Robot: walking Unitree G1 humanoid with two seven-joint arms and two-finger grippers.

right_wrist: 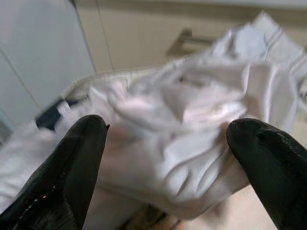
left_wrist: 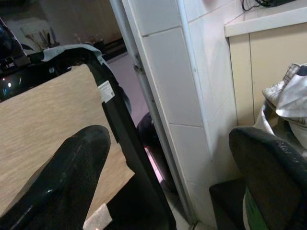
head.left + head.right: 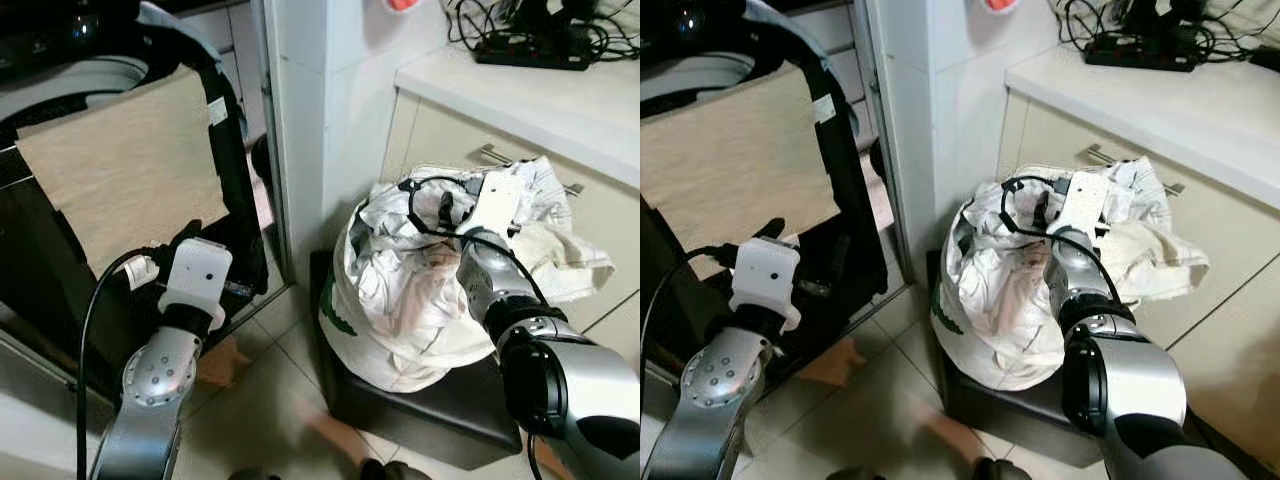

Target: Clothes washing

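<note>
Right gripper is spread open over the white clothes heaped in the laundry bag, which sits on a black stool. Left gripper is open beside the washing machine lid.

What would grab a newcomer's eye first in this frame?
The bulging white laundry bag on a low black stool beside the beige cabinet, with the right gripper open over the crumpled white clothes in its mouth. To the left, the left gripper is open near the washing machine.
</note>
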